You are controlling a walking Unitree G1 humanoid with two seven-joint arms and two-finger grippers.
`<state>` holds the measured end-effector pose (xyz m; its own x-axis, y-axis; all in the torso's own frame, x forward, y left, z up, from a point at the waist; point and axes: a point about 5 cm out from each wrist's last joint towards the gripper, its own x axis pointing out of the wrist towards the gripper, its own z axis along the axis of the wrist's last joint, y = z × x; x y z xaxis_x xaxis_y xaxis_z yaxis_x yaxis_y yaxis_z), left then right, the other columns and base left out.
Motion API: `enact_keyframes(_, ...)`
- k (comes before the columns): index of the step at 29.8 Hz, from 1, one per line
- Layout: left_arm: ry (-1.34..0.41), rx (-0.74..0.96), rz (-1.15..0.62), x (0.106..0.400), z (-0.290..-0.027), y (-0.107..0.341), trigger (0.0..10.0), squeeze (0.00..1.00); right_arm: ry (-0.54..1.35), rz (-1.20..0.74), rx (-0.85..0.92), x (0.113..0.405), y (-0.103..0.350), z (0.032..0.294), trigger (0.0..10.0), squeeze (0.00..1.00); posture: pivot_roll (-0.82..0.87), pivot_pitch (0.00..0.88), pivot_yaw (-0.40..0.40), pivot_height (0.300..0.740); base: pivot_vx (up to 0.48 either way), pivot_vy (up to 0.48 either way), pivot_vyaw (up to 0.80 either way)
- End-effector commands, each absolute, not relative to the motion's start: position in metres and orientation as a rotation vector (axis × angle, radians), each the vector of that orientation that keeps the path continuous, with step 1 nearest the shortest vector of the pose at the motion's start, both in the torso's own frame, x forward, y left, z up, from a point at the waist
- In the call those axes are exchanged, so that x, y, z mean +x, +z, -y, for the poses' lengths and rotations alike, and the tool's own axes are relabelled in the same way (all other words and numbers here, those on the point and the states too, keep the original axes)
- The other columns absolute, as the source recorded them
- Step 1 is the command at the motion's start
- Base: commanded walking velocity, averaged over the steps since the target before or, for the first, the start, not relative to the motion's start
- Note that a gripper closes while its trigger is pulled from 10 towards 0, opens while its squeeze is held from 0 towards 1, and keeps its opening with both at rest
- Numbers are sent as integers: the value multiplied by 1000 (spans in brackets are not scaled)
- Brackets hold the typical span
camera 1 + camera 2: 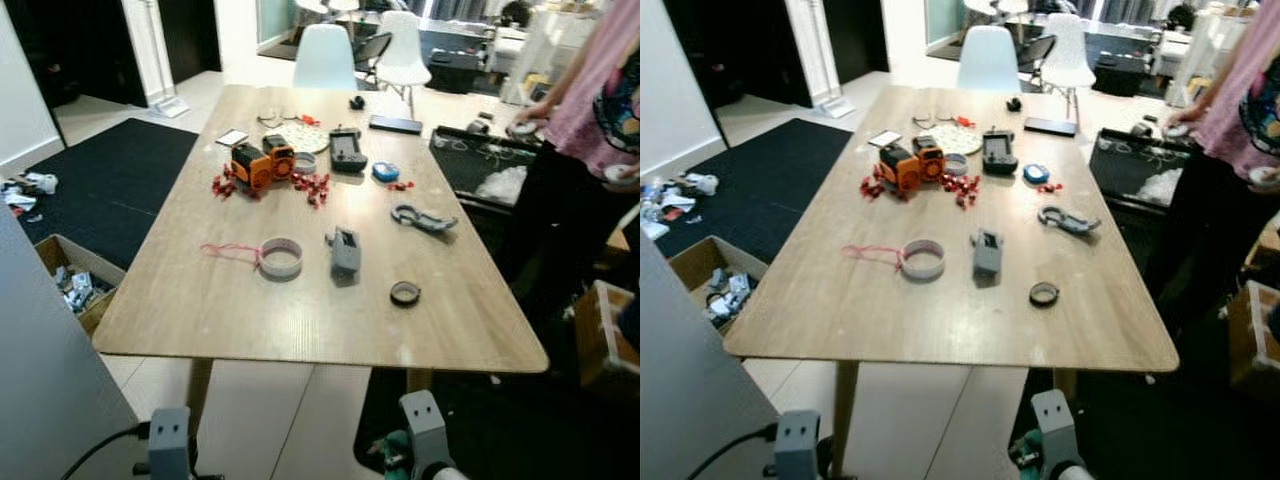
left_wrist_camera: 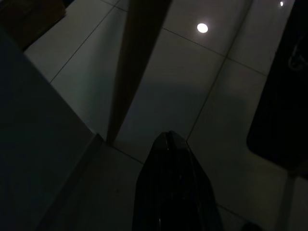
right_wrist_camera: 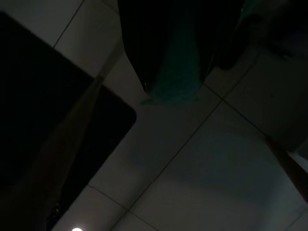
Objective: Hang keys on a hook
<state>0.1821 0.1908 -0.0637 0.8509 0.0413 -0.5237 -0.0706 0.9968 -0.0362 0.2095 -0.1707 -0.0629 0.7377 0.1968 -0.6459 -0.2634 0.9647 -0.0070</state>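
Observation:
Both arms hang below the front edge of the wooden table (image 1: 200,300). In the dark left wrist view, my left gripper (image 2: 168,138) points at the tiled floor with its black fingers pressed together and nothing between them. My right gripper (image 3: 166,86) also points at the floor, and a teal thing (image 3: 175,72) sits between its dark fingers; the same teal thing (image 1: 390,450) shows beside my right arm. What the teal thing is cannot be made out. A grey clip-shaped thing (image 1: 423,217) lies on the table's right side.
The table holds a tape roll (image 1: 281,258) with red string, a grey block (image 1: 345,250), a small black ring (image 1: 405,293), orange gadgets (image 1: 262,160) and red bits. A person in pink (image 1: 590,110) stands at the right. An open box (image 1: 70,285) sits on the floor at the left.

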Motion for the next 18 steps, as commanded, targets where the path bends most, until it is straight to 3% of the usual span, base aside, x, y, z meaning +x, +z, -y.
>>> enact_keyframes(1, 70, -53, -572, 175, -191, -68, 10000, 0, 271, -712, -113, 208, -65, 168, 10000, 0, 66, 34, -69, 740, 0, 0, 800)
enact_keyframes(18, 101, -43, -566, 166, -197, -69, 10000, 0, 316, -734, -168, 203, -68, 165, 10000, 0, 70, 28, -78, 740, 0, 0, 800)
